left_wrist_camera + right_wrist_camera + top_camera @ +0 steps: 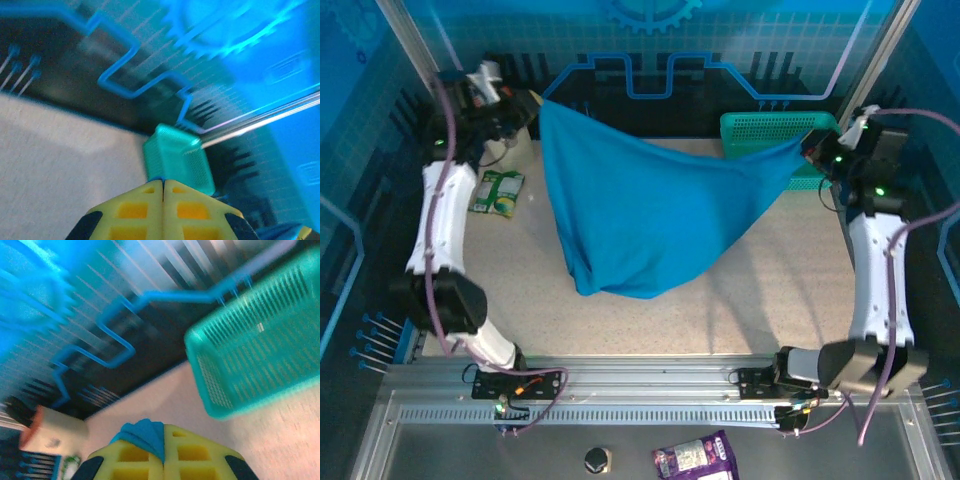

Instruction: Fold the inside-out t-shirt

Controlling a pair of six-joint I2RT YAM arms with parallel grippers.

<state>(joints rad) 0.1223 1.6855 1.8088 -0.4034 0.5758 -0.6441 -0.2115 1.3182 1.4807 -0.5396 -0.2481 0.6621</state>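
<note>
The inside-out t-shirt (pixel 640 210), plain blue and wrinkly, hangs stretched between both grippers above the table, and its lower edge sags to the tabletop near the middle. My left gripper (pixel 533 106) is shut on the shirt's far-left corner. In the left wrist view the yellow fingers (pixel 135 210) meet at the left gripper (pixel 163 183), with a sliver of blue cloth (pixel 159 178) at the tip. My right gripper (pixel 808 147) is shut on the far-right corner. A fold of blue cloth (pixel 145 434) bulges out of the right gripper (pixel 164 432).
A teal mesh basket (pixel 760 128) stands at the back right, partly behind the shirt, and shows as the basket (pixel 177 162) and the basket (pixel 255 355) in the wrist views. A green packet (pixel 498 192) lies at the left. A purple packet (pixel 695 460) lies below the rail.
</note>
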